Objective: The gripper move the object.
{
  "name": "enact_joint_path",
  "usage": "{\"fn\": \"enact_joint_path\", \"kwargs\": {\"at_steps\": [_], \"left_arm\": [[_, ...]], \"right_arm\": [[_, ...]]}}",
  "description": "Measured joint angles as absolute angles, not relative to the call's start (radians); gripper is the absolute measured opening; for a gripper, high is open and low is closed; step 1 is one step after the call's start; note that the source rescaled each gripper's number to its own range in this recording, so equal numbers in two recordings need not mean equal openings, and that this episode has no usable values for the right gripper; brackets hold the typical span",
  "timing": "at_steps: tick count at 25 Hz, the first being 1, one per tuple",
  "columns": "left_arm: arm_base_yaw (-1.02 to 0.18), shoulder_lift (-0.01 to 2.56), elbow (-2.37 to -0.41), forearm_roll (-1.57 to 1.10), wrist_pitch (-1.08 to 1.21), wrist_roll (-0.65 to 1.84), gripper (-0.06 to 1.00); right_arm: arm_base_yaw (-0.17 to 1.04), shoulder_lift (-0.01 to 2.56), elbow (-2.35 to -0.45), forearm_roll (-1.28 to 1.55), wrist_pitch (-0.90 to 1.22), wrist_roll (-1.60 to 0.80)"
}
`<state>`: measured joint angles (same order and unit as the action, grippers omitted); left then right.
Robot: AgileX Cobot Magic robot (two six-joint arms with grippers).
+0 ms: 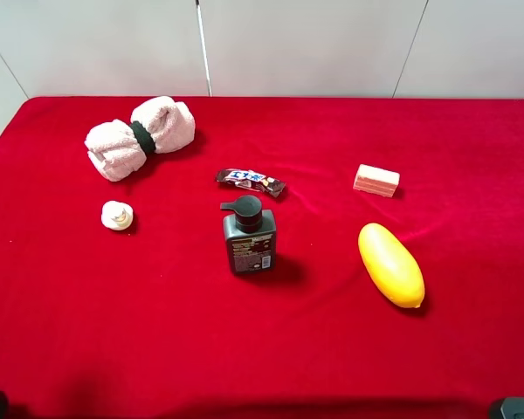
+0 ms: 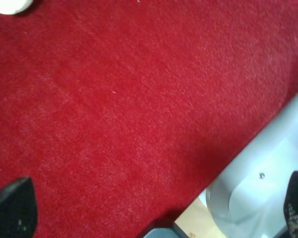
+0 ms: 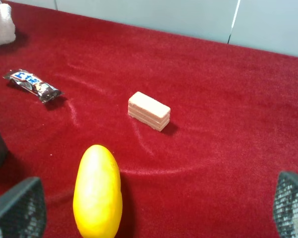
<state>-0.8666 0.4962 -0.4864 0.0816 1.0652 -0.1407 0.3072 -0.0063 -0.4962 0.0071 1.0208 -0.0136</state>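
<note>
The pump bottle [image 1: 249, 236] stands upright at the centre of the red cloth [image 1: 262, 349], with the candy bar [image 1: 251, 182] just beyond it at 12 o'clock. The mango [image 1: 390, 264] lies at its 3 o'clock, well apart. Left gripper [image 2: 154, 210] and right gripper [image 3: 156, 208]: jaws spread wide, holding nothing.

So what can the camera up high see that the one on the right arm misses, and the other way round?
Only the high camera shows the whole pump bottle, the rolled towel's black band and a small white object. Only the right wrist camera shows that arm's open gripper, its fingers wide apart. Both show the candy bar, the wafer block, the yellow mango-like fruit and the red cloth.
</note>
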Motion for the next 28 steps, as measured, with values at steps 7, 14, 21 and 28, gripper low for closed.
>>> {"fn": "enact_joint_path", "kwargs": {"at_steps": [7, 14, 21, 28], "left_arm": [[-0.582, 0.336, -0.483, 0.005, 1.065, -0.031, 1.0], [-0.303, 0.193, -0.482, -0.043, 1.066, 0.031, 1.0], [-0.111, 0.105, -0.482, -0.064, 1.066, 0.063, 1.0], [0.037, -0.003, -0.482, -0.075, 1.066, 0.075, 1.0]], "right_arm": [[0.307, -0.006, -0.496, 0.007, 1.021, -0.014], [0.307, -0.006, -0.496, 0.007, 1.02, -0.014], [0.307, -0.006, -0.496, 0.007, 1.021, -0.014], [0.307, -0.006, -0.496, 0.007, 1.021, -0.014]]}}
